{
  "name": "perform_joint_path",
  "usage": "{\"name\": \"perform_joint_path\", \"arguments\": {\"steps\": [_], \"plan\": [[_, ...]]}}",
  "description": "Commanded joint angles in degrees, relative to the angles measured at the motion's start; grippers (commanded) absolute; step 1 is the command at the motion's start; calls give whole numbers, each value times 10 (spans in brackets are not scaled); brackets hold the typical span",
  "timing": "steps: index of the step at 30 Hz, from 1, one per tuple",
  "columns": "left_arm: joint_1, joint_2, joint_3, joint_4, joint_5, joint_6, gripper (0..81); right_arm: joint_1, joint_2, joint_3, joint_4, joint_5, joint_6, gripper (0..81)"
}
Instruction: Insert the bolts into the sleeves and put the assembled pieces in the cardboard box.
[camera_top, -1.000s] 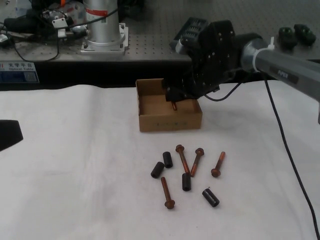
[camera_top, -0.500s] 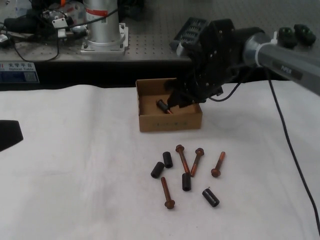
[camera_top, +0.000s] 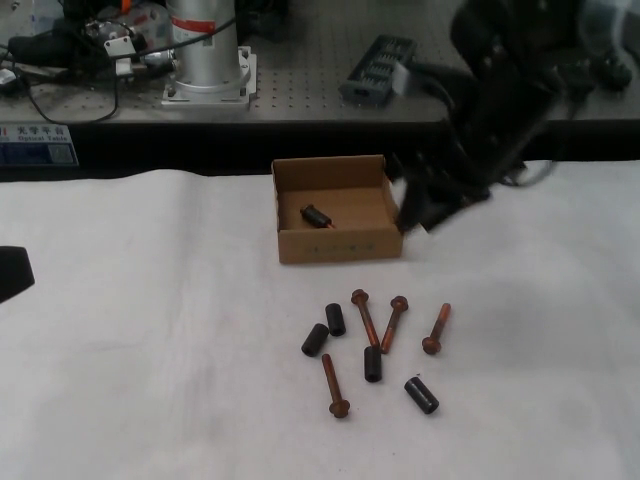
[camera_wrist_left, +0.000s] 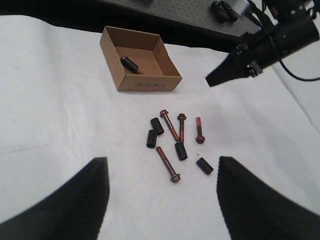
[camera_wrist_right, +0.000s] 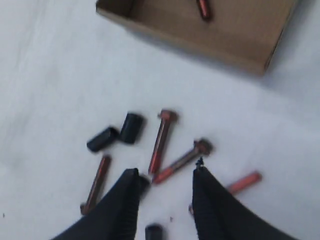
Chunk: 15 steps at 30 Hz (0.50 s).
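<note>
High view first: the box (camera_top: 340, 242) stands at the far side of the cloth (camera_top: 150, 350) with one assembled piece (camera_top: 316, 215) lying inside it. On the near side of the box, four bolts (camera_top: 365, 316) and four sleeves (camera_top: 335, 318) lie loose in a cluster, none of them joined yet.

The right gripper (camera_top: 418, 212) hangs just beside the box's right wall. It is smeared in that view, so I would not swear to its exact pose. The right wrist view is clearer: its fingers (camera_wrist_right: 122, 200) are spread with nothing between them, looking down over the cluster. From that gripper the loose parts lie back toward the arms and a little to the left.

All four bolts lie with their long axes running roughly near-to-far, slightly fanned. Two heads point toward the box and two toward the arms.

The left gripper (camera_wrist_left: 161, 160) is also spread wide and empty. It is held back from the cluster, well apart from it.

By my reckoning the right gripper is the nearer one. It would take a bolt most easily with its fingers closing across the shank, side to side.
</note>
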Motion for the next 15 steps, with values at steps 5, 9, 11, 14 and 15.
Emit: {"name": "perform_joint_path", "arguments": {"steps": [5, 9, 11, 14, 15], "plan": [[2, 1, -4, 2, -4, 7, 455, 8, -132, 141, -41, -6, 5, 274], [2, 5, -4, 2, -4, 7, 455, 11, -269, 274, -60, -8, 47, 274], [2, 8, -4, 2, -4, 7, 455, 11, -343, 330, -61, -7, 65, 274], [2, 12, -4, 2, -4, 7, 455, 11, -442, 390, -61, -7, 95, 274], [2, 13, -4, 2, -4, 7, 455, 11, -475, 404, -62, -7, 102, 274]]}}
